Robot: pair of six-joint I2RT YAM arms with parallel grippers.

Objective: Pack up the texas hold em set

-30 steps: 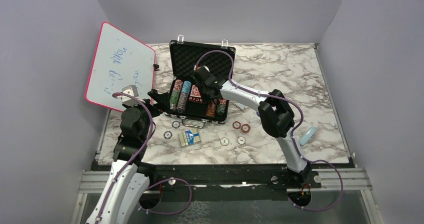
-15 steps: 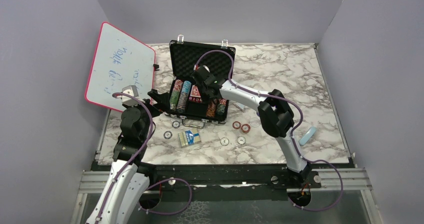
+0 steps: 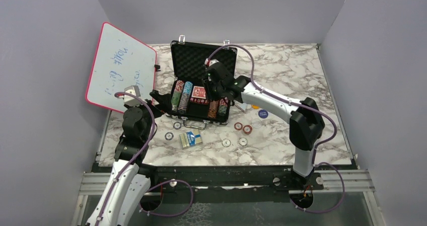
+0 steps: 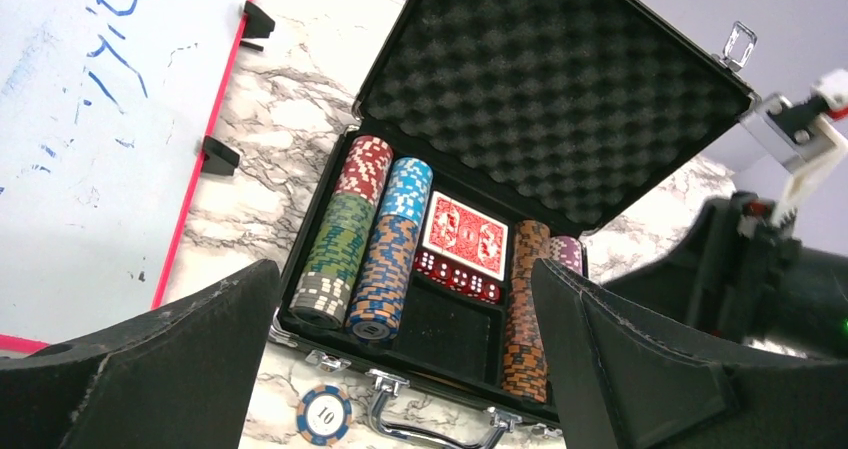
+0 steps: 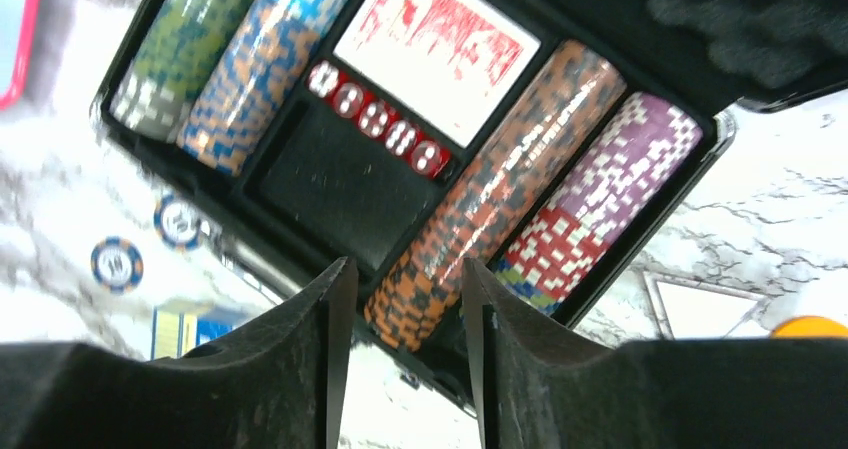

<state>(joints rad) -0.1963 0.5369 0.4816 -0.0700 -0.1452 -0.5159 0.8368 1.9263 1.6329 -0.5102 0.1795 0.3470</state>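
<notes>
The black briefcase (image 3: 194,60) lies open at the back-left of the marble surface (image 3: 292,75) with its lid propped up. Its tray holds rows of striped chips (image 4: 385,269), a red card deck (image 4: 465,234) and a line of red dice (image 5: 378,119). A pink-framed whiteboard (image 3: 118,67) leans just left of the case. In front of the case lie a pack of pale sticks with a blue label and several loose chips (image 3: 226,143). A blue button (image 3: 262,114), an orange button (image 5: 810,326) and a white card (image 5: 700,309) sit off the case's right end.

The left claw (image 3: 160,99) is held up at the case's front-left corner, spread wide and empty, close to the whiteboard. The right arm (image 3: 272,102) reaches in from the right with its elbow raised. The right claw (image 5: 400,279) points down over the right-hand chip rows, fingers partly spread with nothing between them.

In the top view the right arm covers part of the tray's right side. The right wrist view is blurred, and the orange button there is half hidden behind a finger. The blue writing on the whiteboard cannot be read.
</notes>
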